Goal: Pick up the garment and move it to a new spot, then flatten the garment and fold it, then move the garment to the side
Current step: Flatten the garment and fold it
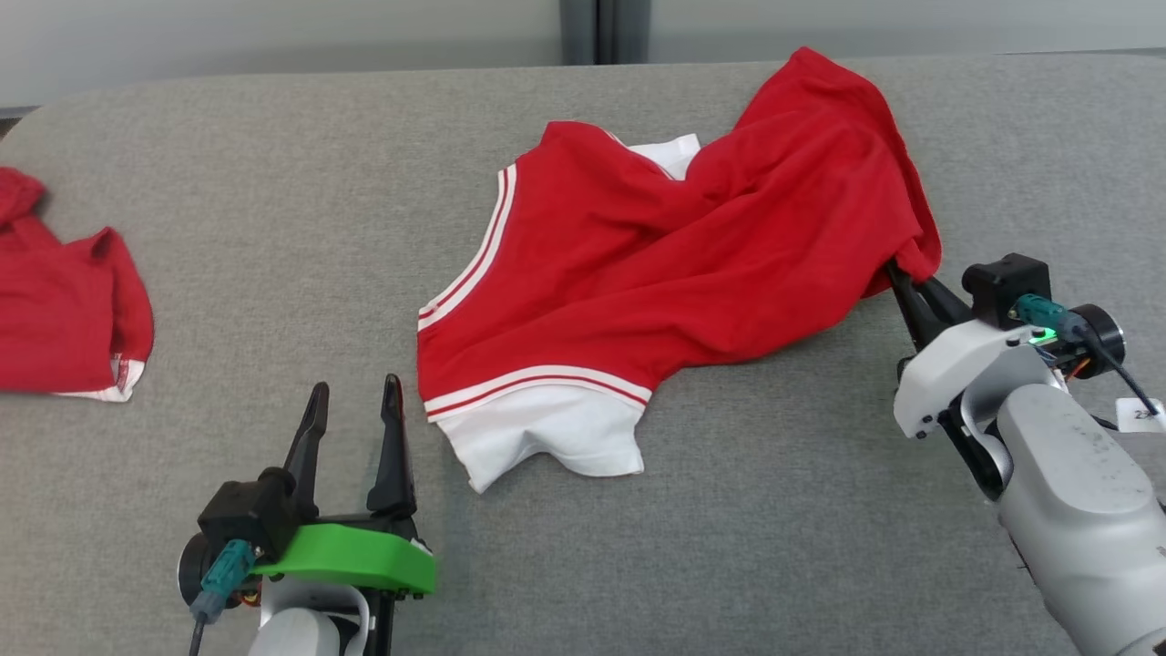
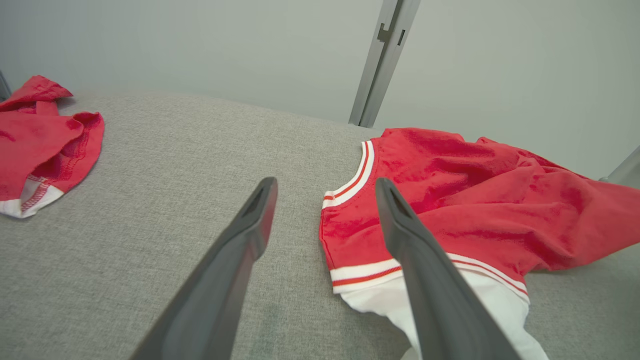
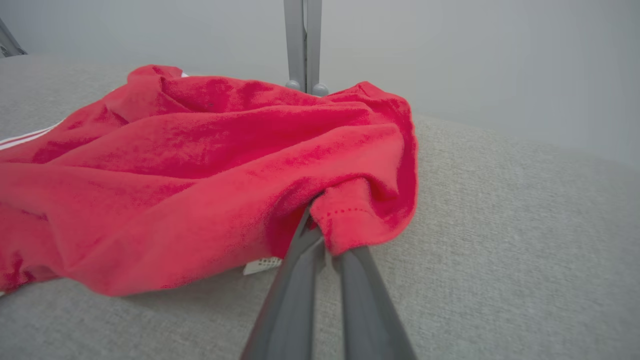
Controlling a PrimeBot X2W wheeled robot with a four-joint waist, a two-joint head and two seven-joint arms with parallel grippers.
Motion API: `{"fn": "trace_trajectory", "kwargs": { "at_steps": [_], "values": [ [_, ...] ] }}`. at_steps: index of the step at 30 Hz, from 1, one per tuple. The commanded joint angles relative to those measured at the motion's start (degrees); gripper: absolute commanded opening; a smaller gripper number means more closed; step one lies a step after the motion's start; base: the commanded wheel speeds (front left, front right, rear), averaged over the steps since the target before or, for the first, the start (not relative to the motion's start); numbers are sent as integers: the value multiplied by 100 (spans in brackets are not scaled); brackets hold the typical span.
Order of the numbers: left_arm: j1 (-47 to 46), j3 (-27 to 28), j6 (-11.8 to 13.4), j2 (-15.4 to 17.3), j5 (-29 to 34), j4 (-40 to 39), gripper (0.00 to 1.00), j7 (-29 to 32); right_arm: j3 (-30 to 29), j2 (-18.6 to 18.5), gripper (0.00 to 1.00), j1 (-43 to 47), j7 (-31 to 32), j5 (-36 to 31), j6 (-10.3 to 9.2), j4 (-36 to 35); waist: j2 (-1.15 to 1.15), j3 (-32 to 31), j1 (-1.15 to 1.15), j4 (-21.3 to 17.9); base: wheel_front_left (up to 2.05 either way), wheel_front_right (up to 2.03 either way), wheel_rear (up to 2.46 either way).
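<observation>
And the right gripper is clamped tight on the red garment!
It lies crumpled mid-table, white sleeve toward the robot; the left gripper sits beside that sleeve, fingers spread wide.

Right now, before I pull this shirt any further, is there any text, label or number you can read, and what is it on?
"2": the first character on a small white tag by the right arm's cable. The rest is blurred and runs off the picture's edge.
Unreadable: a small white label peeking out from under the red and white shirt. Its print is too small to read.
No other text is readable.
</observation>
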Motion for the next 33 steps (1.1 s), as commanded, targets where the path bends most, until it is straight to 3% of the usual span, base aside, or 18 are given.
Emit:
{"fn": "trace_trajectory", "kwargs": {
  "at_steps": [1, 9, 15, 16, 17, 18, 26, 33],
  "values": [
    [87, 42, 23, 18, -12, 4, 100, -3, 74, -203, 0, 175, 85, 150, -8, -327, 0, -229, 0, -420, 0, 0, 0],
    [178, 190, 60, 18, -14, -53, 100, -3, -92, -1111, 0, 1293, 1421, 729, -8, -2800, 0, -369, 0, -946, 0, 0, 0],
    [60, 195, 3, 19, 37, -71, 100, -3, -628, -1433, 0, 2184, 2418, 702, -8, -3866, 0, -247, 0, -918, 0, 0, 0],
    [48, 205, 3, 20, 46, -64, 100, -3, -709, -1371, 10, 2313, 2545, 753, -8, -3921, 0, -223, 0, -897, 0, 0, 0],
    [38, 216, -2, 20, 49, -55, 100, -3, -754, -1333, 38, 2407, 2627, 791, -8, -3932, 0, -205, 0, -881, 0, 0, 0],
    [27, 221, -11, 20, 46, -45, 100, -3, -838, -1310, 100, 2488, 2686, 790, -8, -3901, 0, -187, 0, -860, 0, 0, 0],
    [-23, 203, -26, 19, 8, 11, 100, -3, -1356, -1262, 100, 2835, 2657, 505, -8, -3449, 0, -186, 0, -723, 0, 0, 0],
    [75, 170, -26, 19, -25, 94, 100, -3, -2012, -1193, 100, 2715, 2293, 145, -8, -3760, 0, -313, 0, -666, 0, 0, 0]
  ]
}}
